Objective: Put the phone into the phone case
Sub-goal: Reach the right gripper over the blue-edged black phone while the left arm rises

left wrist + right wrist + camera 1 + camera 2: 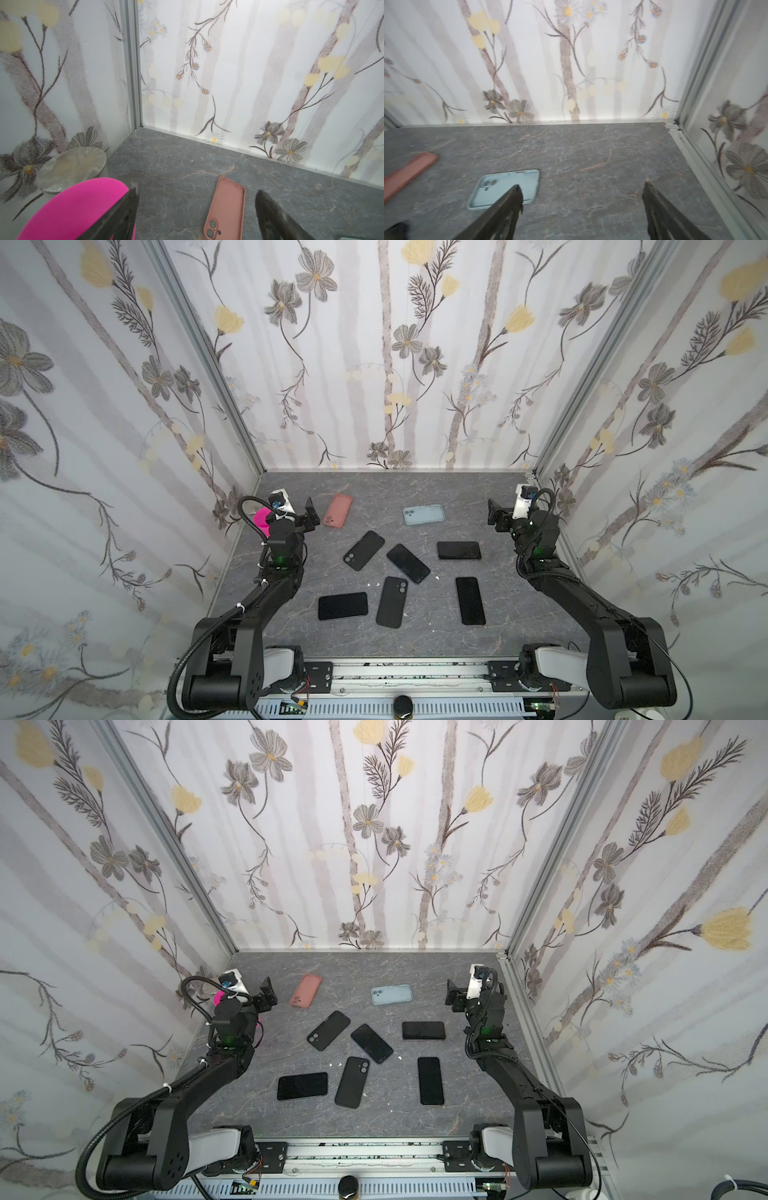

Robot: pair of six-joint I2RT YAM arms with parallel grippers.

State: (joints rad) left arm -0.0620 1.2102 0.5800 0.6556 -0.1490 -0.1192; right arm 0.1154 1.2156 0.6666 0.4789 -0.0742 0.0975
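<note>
A salmon-pink phone case (338, 510) (306, 990) lies hollow side up at the back left of the grey table. A pale blue phone case (424, 514) (392, 994) lies at the back centre. Several black phones (408, 563) lie scattered mid-table, with two black phone cases hollow side up among them. My left gripper (311, 512) (268, 992) hovers open just left of the pink case. In the left wrist view that case (225, 207) shows between the spread fingers of the left gripper (196, 190). My right gripper (494, 516) (453, 994) (582, 184) is open and empty, to the right of the blue case (506, 187).
A magenta round object (262, 520) (79, 207) and a film-covered cup (72, 168) sit by the left wall behind my left arm. Flowered walls close in the table on three sides. Small white scraps (374, 585) lie among the phones.
</note>
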